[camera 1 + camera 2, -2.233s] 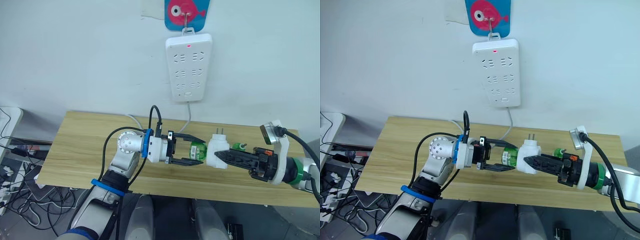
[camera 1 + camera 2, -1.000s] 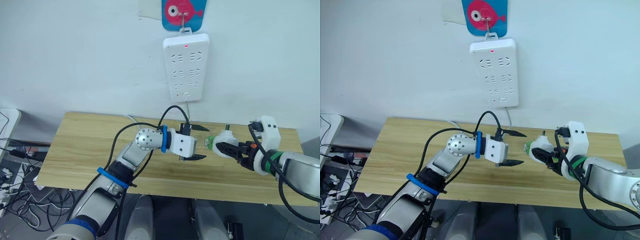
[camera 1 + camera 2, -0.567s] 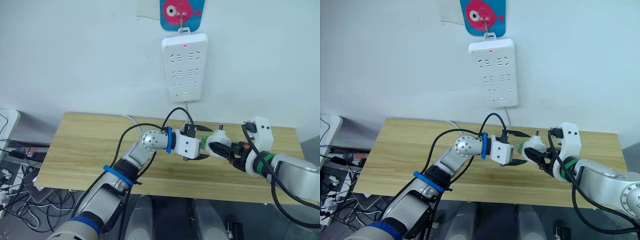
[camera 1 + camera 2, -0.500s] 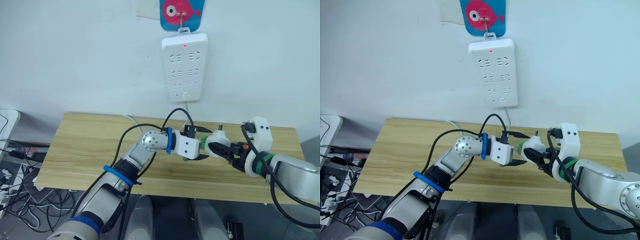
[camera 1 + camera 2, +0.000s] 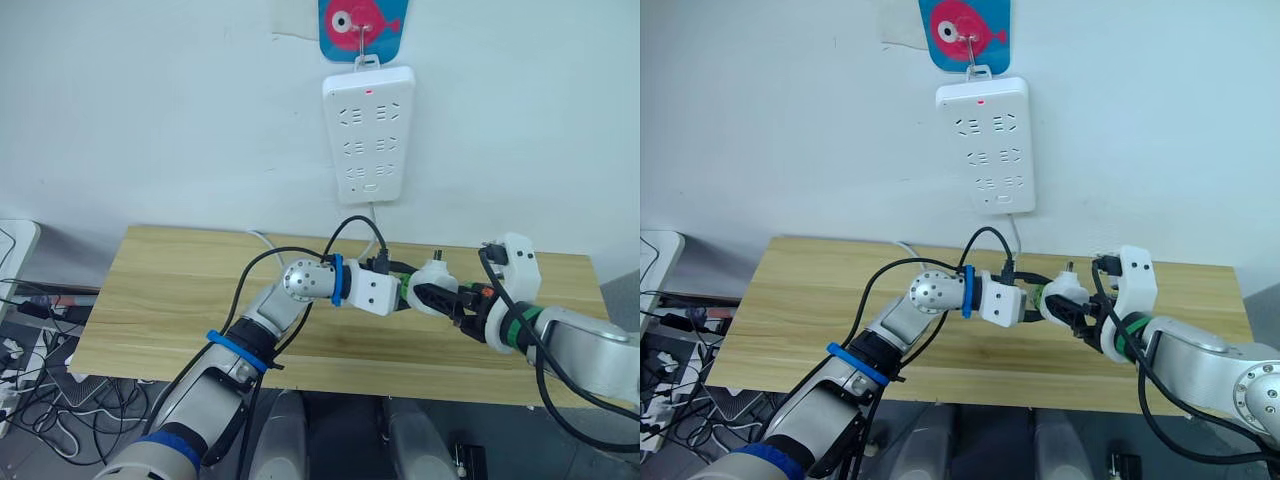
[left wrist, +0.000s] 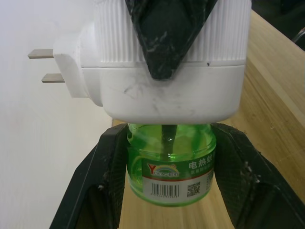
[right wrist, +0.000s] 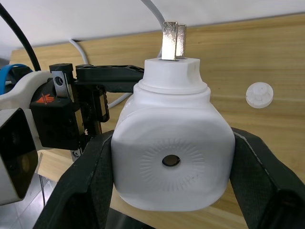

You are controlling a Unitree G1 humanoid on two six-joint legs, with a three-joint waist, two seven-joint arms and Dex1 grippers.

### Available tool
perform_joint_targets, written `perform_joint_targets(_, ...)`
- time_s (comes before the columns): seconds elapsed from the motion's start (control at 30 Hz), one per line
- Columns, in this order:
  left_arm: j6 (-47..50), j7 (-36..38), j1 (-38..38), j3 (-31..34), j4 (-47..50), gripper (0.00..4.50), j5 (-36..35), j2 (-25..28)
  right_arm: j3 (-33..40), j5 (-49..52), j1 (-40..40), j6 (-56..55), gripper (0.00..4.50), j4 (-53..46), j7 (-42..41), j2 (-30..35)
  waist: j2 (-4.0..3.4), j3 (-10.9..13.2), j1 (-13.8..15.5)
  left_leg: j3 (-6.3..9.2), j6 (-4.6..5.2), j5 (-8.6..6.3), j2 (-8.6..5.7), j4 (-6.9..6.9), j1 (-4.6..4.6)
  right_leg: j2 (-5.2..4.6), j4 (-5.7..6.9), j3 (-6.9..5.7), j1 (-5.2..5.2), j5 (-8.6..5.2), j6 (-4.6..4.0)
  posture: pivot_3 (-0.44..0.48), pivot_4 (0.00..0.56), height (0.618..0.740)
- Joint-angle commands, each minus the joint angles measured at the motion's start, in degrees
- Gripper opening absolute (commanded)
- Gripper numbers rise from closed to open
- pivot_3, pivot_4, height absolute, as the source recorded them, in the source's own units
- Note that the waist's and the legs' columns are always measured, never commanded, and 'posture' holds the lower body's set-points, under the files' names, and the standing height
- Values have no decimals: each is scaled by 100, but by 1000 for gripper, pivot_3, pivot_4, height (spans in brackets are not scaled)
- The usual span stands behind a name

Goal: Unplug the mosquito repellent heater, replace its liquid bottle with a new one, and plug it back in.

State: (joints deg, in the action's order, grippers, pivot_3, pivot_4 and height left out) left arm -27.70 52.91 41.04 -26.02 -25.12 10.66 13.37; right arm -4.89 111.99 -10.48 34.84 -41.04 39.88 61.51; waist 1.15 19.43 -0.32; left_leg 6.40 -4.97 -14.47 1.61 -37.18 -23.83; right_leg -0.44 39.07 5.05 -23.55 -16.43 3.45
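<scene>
While both hands (image 6: 167, 157) (image 7: 171, 167) grip, a white cap (image 7: 259, 95) lies tableward.

A long white power strip (image 5: 370, 135) hangs on the white wall, high above the jaws; a tiny red light glows near its top; a blue card with a pink fish (image 5: 363, 24) sits above it; the wooden bench (image 5: 170, 300) lies below the jaws; a small white round cap (image 7: 259, 94) rests on it; tangled cables (image 5: 25, 345) lie on the floor far off.

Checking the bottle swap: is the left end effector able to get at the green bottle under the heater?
Likely yes: the left end effector already brackets the green bottle, with nothing between; the right end effector holds the heater.
</scene>
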Motion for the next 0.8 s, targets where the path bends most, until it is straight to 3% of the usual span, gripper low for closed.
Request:
perform_joint_targets(0.03, 400, 20, -197, 57, 354, 2229, -350, -185, 143, 101, -250, -3, 2939, -211, -283, -29, -1, -4, -2, 0, 0, 0, 1, 0, 0, 0, 0, -1, 0, 0, 0, 64, 294, 740)
perform_joint_targets(0.17, 520, -6, -349, 81, 589, 2229, -400, -194, 443, 101, -117, -55, 4308, -251, -305, 54, -2, -10, 2, 3, -1, 0, -1, 0, -3, -2, -1, -5, 0, 0, 0, 64, 279, 740)
perform_joint_targets(0.2, 556, 23, -392, 78, 629, 2229, -421, -186, 633, 101, 34, -93, 4449, -311, -339, 138, -3, -11, 1, 3, 0, 0, -2, 0, -3, -3, -1, -5, 0, 0, 0, 63, 276, 740)
perform_joint_targets(0.47, 1372, 196, -818, 266, 956, 2229, -1199, -496, 2409, 101, 1628, -827, 4449, -1701, -117, 955, -14, -47, -17, 2, -3, 3, -3, -2, -5, -7, 1, -6, 1, 0, -1, -7, 253, 740)
perform_joint_targets(0.6, 2116, 100, -1072, 497, 1362, 2229, -1865, -865, 2955, 41, 1606, -308, 4449, -1896, -184, 815, -10, -136, -81, 2, -19, 12, -4, -3, -5, -7, 0, -5, 2, 0, 0, -47, 240, 740)
perform_joint_targets(0.73, 2434, -252, -1093, 780, 1650, 2229, -2179, -1174, 2564, -1266, 1641, 99, 4449, -1896, -565, 53, 2, -212, -142, 3, -20, 13, -3, -6, 1, -2, 1, -6, 6, 0, 0, -68, 244, 740)
perform_joint_targets(0.8, 2366, -326, -1017, 867, 1652, 2229, -2207, -1246, 1694, -2521, 1991, -505, 4449, -1896, -704, -241, -1, -259, -162, -3, -20, 13, -4, -4, 4, -2, 0, 1, 6, 0, 0, -75, 245, 740)
